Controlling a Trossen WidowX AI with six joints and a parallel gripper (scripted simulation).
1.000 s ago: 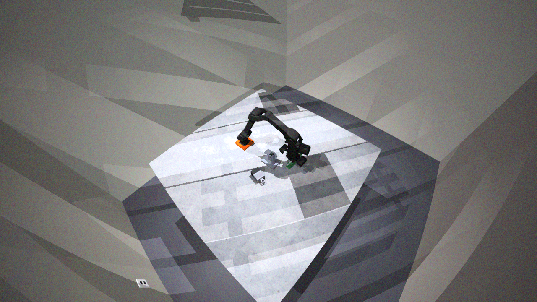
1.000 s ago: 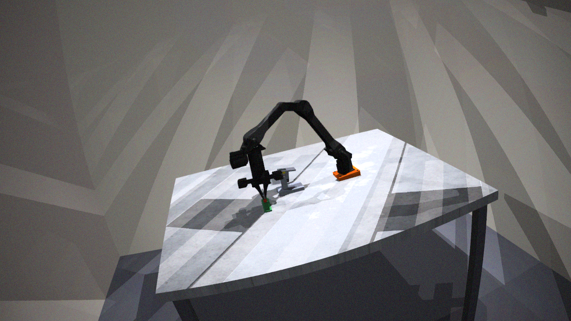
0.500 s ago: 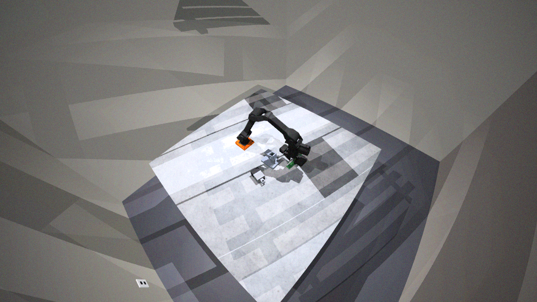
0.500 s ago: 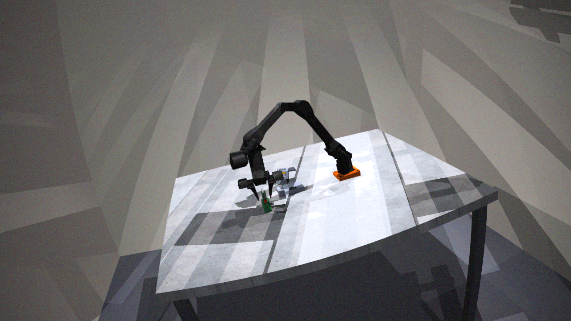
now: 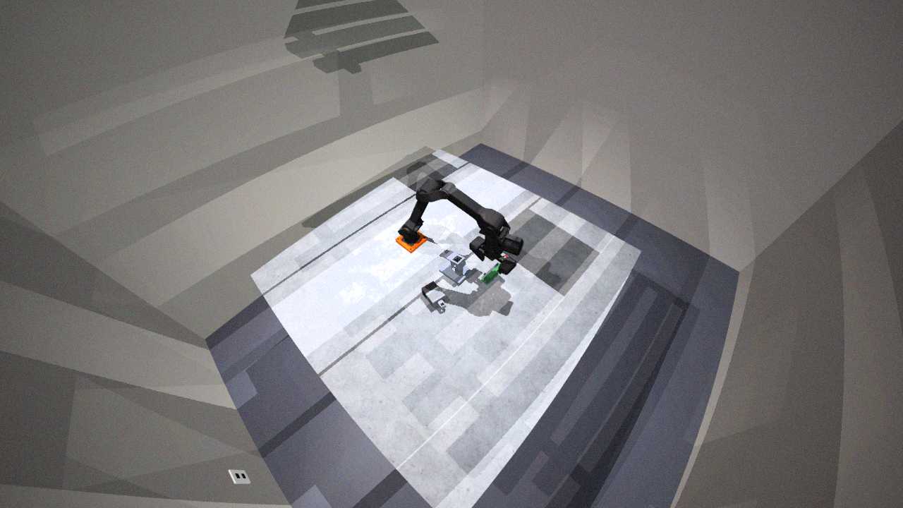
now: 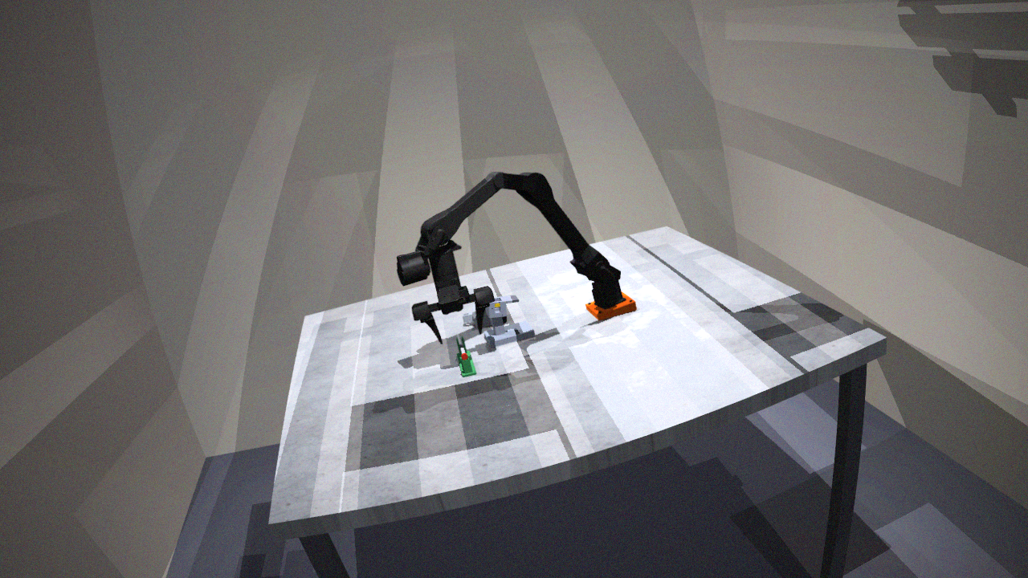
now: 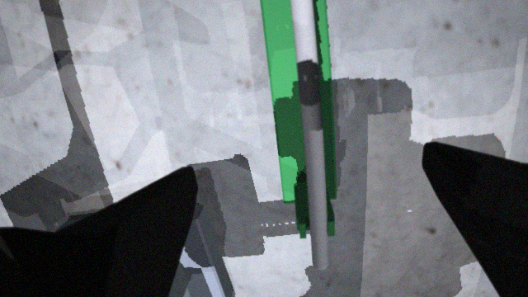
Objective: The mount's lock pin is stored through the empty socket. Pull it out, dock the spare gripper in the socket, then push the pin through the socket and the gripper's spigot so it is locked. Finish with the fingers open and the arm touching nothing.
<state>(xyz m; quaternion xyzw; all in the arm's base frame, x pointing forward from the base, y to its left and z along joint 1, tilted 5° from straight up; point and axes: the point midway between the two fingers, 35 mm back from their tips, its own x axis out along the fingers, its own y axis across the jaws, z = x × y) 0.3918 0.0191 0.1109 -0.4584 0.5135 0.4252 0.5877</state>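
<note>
Pin's (image 7: 315, 173) parked on the green cradle (image 5: 491, 273) (image 6: 467, 364) (image 7: 282, 62) and the gripper's fingers (image 5: 494, 257) (image 6: 460, 337) are spread wide, so I'd back straight up, keeping both tips off the shaft.

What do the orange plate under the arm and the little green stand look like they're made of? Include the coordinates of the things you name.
The orange plate (image 5: 400, 240) (image 6: 625, 309): perhaps painted metal or plastic, since its colour is even, with small dark holes at the corners. The green stand (image 5: 489, 274) (image 6: 467, 369) (image 7: 280, 62): probably smooth plastic, judging by its flat, uniform green.
</note>
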